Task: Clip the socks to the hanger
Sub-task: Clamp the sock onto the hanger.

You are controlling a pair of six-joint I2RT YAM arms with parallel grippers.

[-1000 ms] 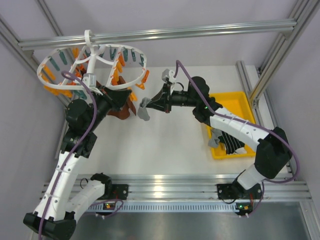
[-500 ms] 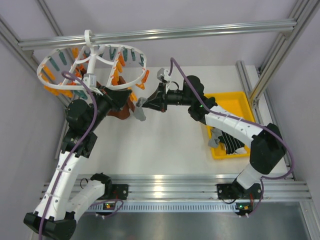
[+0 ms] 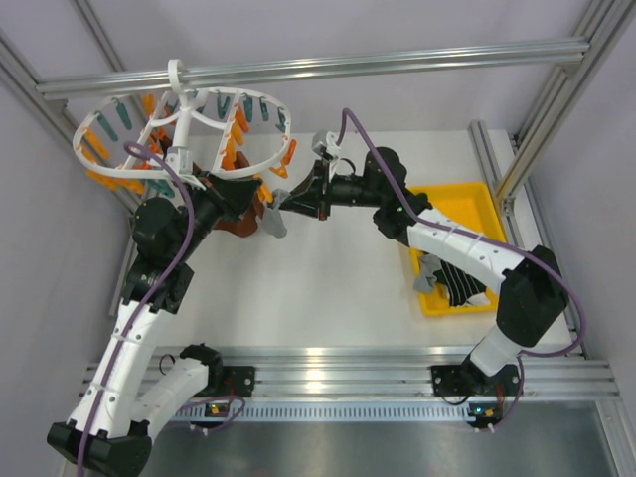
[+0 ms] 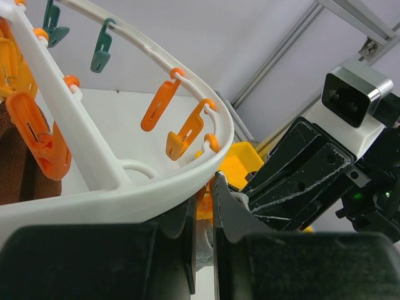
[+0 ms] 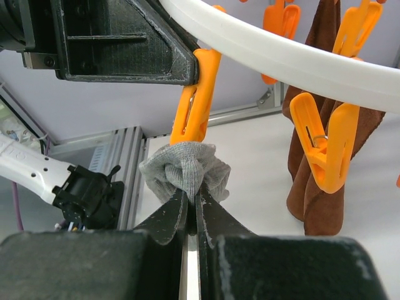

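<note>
The white hanger (image 3: 157, 130) hangs from the top frame bar, with orange and teal clips round its rim. My left gripper (image 3: 260, 204) is shut on an orange clip (image 4: 204, 205) at the rim's right side. My right gripper (image 3: 288, 204) is shut on a bunched grey sock (image 3: 276, 224). In the right wrist view the grey sock (image 5: 184, 169) sits right under the lower end of that orange clip (image 5: 197, 103), touching it. In the left wrist view a bit of grey sock (image 4: 204, 246) shows between the left jaws, below the clip.
A brown sock (image 3: 243, 221) hangs from the hanger just left of the grippers. A yellow tray (image 3: 462, 194) at the right holds striped and grey socks (image 3: 452, 283). Aluminium frame bars run along the back and both sides.
My right gripper has moved slightly left with the grey sock, close by the orange clip. My left gripper and the hanger have stayed put.
</note>
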